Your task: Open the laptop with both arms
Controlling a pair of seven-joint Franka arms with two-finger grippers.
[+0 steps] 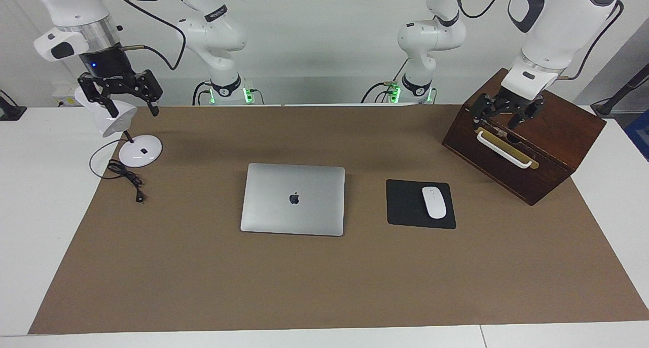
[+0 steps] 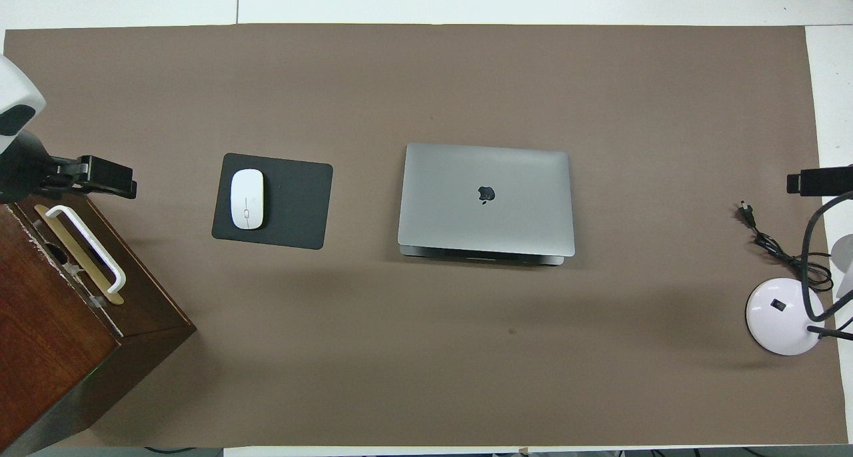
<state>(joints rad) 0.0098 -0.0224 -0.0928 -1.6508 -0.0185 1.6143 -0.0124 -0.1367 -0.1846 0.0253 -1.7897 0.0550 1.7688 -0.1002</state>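
Flat, closed laptop [image 1: 293,199]: long axis along table length, hinge toward robots.

Mouse [image 1: 434,202] on pad [image 1: 405,206] beside laptop [image 1: 293,199], toward left arm's end.

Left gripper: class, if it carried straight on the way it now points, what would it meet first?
The left gripper points down, open, beside the wooden box. Going straight on, it would probably meet the table first, though depth is hard to judge. It is nowhere near the closed laptop.
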